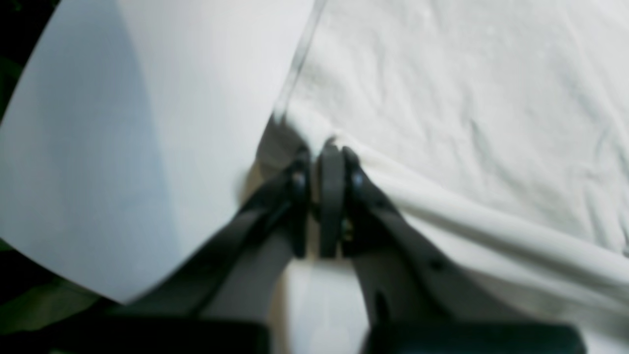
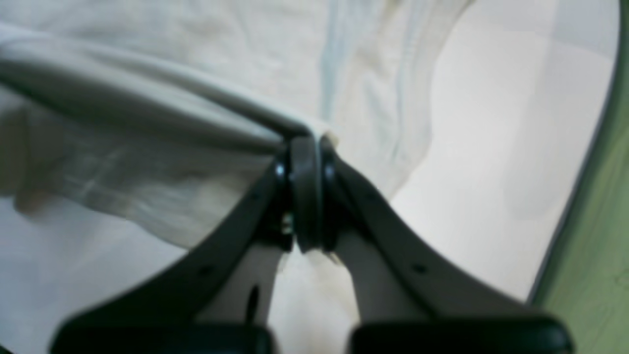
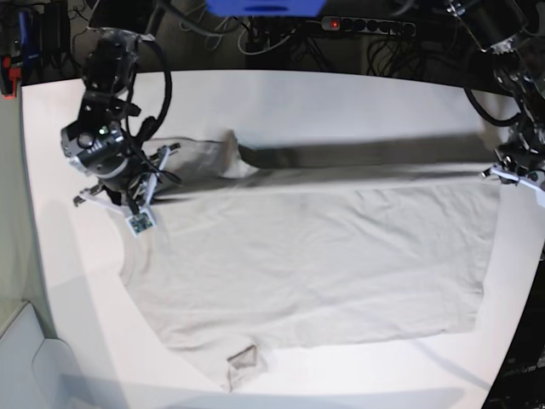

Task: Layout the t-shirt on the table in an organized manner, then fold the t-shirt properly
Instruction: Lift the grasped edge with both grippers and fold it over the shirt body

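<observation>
White matte bench [image 3: 281, 102] filling most of the base view, rounded at the corners, far larger than the cloth on it. T-shirt [image 3: 306, 264], light grey-beige, spread flat across the middle of the bench, mildly creased, lengthwise from left to right of that view. Nearest to the camera on the shirt: one short sleeve [image 3: 241, 364] with its cuff curled. Shirt's far edge lifted off the bench and pulled taut into a straight ridge, casting a dark band of shadow beyond it. Second sleeve [image 3: 204, 158] lying bunched just past that ridge, toward the shirt's left end.

Right gripper [image 2: 305, 142] at the shirt's far left corner, jaws clenched on a pinch of fabric, cloth stretched away from it in a tight fold. Small square part mounted on the right gripper, close above the shirt's edge. Left gripper [image 1: 328, 150] at the shirt's far right corner, jaws likewise clenched on the hem, bare bench beside it.

Past the shirt, bare white surface up to the bench's far edge. Behind that, dim room: black cables, a power strip [image 3: 366, 25] with a red light, a blue object [image 3: 266, 6] at top centre. Green floor [image 2: 597, 246] visible past the bench edge in the right wrist view.
</observation>
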Robot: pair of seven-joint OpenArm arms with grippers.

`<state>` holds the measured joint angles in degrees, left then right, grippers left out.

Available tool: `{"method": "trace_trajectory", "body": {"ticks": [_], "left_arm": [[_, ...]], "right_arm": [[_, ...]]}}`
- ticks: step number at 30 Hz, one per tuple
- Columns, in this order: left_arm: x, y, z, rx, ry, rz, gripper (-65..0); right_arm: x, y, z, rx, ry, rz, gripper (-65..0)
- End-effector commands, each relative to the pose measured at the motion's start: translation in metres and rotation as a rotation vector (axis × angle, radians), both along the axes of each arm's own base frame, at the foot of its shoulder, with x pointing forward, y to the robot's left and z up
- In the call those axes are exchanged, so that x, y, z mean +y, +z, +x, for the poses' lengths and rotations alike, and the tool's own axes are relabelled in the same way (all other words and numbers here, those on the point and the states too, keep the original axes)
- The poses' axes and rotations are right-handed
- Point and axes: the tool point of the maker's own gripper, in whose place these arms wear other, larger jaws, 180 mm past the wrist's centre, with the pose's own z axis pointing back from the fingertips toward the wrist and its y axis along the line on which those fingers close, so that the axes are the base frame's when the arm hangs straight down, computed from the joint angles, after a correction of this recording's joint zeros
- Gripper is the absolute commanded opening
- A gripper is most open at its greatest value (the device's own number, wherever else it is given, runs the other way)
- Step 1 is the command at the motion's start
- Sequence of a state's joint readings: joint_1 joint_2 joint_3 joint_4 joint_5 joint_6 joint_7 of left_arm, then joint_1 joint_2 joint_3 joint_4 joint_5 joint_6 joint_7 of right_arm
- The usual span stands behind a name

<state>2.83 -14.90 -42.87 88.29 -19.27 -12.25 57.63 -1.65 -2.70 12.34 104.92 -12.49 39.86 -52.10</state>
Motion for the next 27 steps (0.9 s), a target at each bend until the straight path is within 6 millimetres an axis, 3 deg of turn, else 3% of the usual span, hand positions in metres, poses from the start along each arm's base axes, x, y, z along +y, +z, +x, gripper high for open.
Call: {"method": "trace_trajectory", "body": {"ticks": [1,11,21,27], "left_arm": [[0.009,0.018,0.013,-0.056,0.004,0.033,-64.9],[0.009,0.028,0.028,-0.095,0.008,0.025,-64.9],[0.016,0.007,0.027,-0.053,0.034,-0.020,-64.9],[0.018,0.028,0.047,-0.111,0.030,-0.008,-64.9]], "right_arm": [[-0.001,0.013,0.010,-0.047,0.005,-0.005,-65.0],[0.001,0.022,0.034,-0.075,0.009,0.009,-65.0],[0.005,0.017,0.054,-0.061,0.014,0.033,-65.0],[0.007,0.008,0.053,-0.037,0.018,0.045,-65.0]]}}
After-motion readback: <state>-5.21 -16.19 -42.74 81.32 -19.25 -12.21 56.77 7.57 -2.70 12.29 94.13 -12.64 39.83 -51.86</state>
